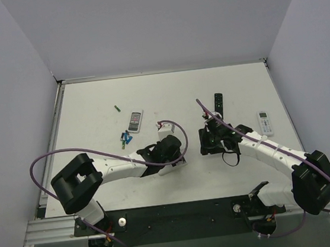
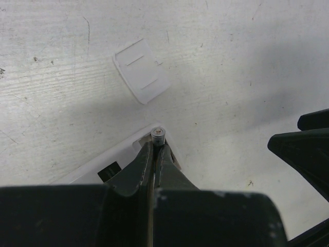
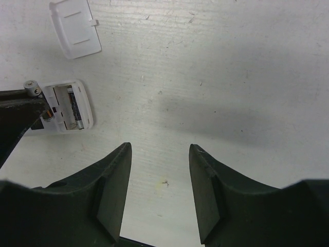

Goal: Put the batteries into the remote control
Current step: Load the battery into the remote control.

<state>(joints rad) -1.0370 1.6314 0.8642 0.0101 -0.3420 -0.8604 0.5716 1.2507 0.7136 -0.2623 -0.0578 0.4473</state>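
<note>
The white remote control [image 3: 67, 105] lies back up with its battery bay open and one battery [image 3: 75, 110] seated in it. My left gripper [image 2: 156, 146] is shut on a dark grey battery [image 2: 158, 134], held at the bay's end of the remote [image 2: 123, 154]. The same battery shows at the remote's left edge in the right wrist view [image 3: 33, 88]. In the top view the left gripper [image 1: 175, 157] covers most of the remote [image 1: 173, 169]. My right gripper [image 3: 159, 154] is open and empty over bare table to the remote's right [image 1: 206, 142]. Loose batteries [image 1: 124, 139] lie farther left.
The detached white battery cover [image 2: 142, 71] lies flat beside the remote [image 3: 76, 27]. A green battery [image 1: 117, 108], a white remote with a grey face [image 1: 135, 121], a slim black remote [image 1: 218, 102] and another white remote [image 1: 264, 122] lie on the table.
</note>
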